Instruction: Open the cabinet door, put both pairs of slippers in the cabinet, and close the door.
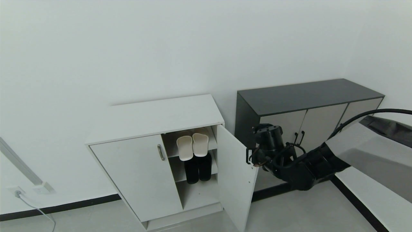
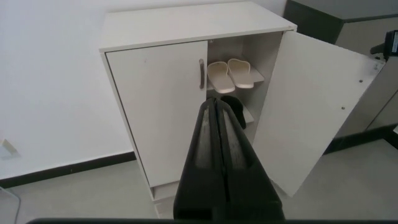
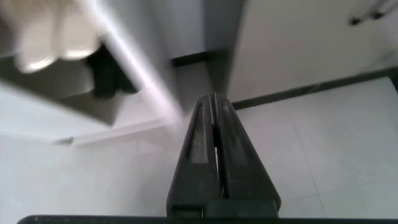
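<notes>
The white cabinet [image 1: 154, 116] stands against the wall with its right door [image 1: 235, 180] swung open and its left door [image 1: 138, 177] closed. Inside, a white pair of slippers [image 1: 193, 146] rests on the upper shelf, and a black pair [image 1: 198, 170] sits on the shelf below. My right gripper [image 1: 248, 157] is shut and holds nothing, right at the open door's outer edge. In the left wrist view my left gripper [image 2: 213, 101] is shut and empty, held in front of the cabinet [image 2: 186, 25], facing the white slippers [image 2: 235, 73].
A dark grey sideboard [image 1: 309, 93] stands just to the right of the open door, close behind my right arm. A wall socket with a cable [image 1: 17, 193] is at the far left. A white wall with a black skirting board runs along the right.
</notes>
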### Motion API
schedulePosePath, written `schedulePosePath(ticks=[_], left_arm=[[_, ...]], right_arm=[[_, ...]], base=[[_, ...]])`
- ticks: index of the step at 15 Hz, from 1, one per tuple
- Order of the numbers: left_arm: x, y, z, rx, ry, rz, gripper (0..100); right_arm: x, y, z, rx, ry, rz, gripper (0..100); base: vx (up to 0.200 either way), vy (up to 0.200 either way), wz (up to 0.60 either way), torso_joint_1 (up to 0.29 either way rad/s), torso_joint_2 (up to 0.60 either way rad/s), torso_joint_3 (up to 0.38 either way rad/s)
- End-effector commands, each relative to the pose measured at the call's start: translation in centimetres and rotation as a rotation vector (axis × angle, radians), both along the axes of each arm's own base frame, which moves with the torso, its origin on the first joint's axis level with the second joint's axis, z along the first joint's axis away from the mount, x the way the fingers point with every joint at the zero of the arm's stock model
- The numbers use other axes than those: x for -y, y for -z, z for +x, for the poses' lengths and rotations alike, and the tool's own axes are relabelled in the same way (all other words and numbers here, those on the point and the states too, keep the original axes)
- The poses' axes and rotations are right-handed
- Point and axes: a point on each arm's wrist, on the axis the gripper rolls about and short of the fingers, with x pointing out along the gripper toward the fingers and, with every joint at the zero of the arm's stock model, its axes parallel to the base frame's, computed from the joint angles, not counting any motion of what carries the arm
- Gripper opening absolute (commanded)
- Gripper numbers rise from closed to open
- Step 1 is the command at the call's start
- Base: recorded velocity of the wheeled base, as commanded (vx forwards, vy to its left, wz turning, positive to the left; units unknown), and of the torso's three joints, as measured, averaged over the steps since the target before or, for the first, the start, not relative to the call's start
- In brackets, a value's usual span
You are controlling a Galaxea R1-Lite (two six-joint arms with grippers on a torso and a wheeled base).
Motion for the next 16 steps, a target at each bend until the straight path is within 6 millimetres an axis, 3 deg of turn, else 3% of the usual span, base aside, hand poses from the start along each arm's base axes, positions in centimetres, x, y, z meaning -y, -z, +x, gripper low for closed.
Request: schedulePosePath(ticks=[1,2,4,7,10,16], left_arm=[[0.0,0.0,0.0,-0.001,-0.001,0.0,0],[0.0,0.0,0.0,-0.001,-0.001,-0.002,0],[0.0,0.0,0.0,-0.002,-0.001,0.0,0],[0.0,0.0,0.0,-0.002,-0.001,0.0,0],[0.0,0.0,0.0,-0.001,-0.001,0.0,0],[0.0,0.0,0.0,-0.002,-0.001,0.0,0]], right_arm=[[-1.5,-2.6,-3.5,0.034,-0.079,0.027,0],[-2.0,-3.2,-4.5,0.042,-0.104,0.033,0],[-1.7,-2.7,-4.1,0.031,-0.09,0.022,0],[-0.9,-0.1,-1.9,-0.009,-0.043,-0.01,0],[-1.3,2.0,-1.4,-0.045,-0.045,-0.036,0],[-4.4,3.6,-3.7,-0.086,-0.125,-0.021,0]], base=[[0.0,0.0,0.0,0.0,0.0,0.0],[0.0,0.0,0.0,0.0,0.0,0.0],[0.0,0.0,0.0,0.0,0.0,0.0],[0.0,0.0,0.0,0.0,0.0,0.0],[0.0,0.0,0.0,0.0,0.0,0.0],[0.0,0.0,0.0,0.0,0.0,0.0]])
